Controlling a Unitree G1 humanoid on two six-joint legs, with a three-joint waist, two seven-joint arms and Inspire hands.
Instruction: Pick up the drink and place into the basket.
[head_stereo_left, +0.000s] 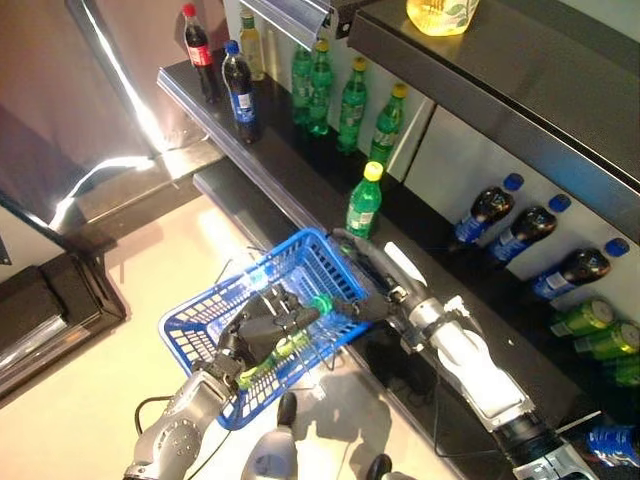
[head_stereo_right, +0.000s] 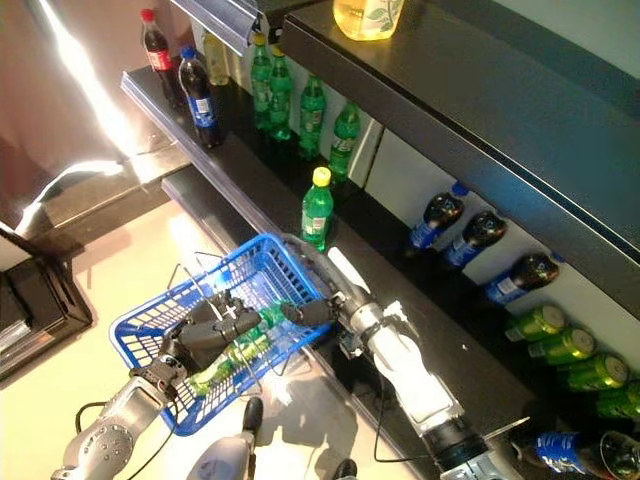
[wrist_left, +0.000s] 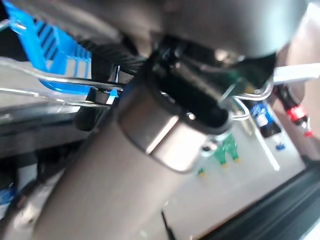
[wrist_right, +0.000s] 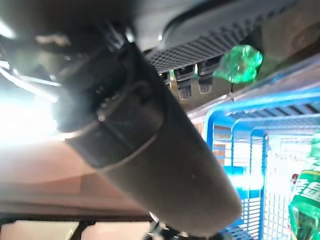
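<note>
Green bottle (head_stereo_left: 290, 335) lies inside the blue basket (head_stereo_left: 200, 320), just under the left hand (head_stereo_left: 262, 322), whose fingers curl round the basket's wire handle. The right hand (head_stereo_left: 362, 272) reaches over the basket's far rim; its fingers are spread wide. Just beyond the right hand a yellow-capped green bottle (head_stereo_left: 364, 202) stands upright on the shelf edge (head_stereo_left: 250, 150). Farther along the shelf stand more green bottles (head_stereo_left: 352, 105) and two dark cola bottles (head_stereo_left: 238, 92). Dark blue-capped bottles (head_stereo_left: 525, 232) stand on the same shelf, to the right hand's side.
</note>
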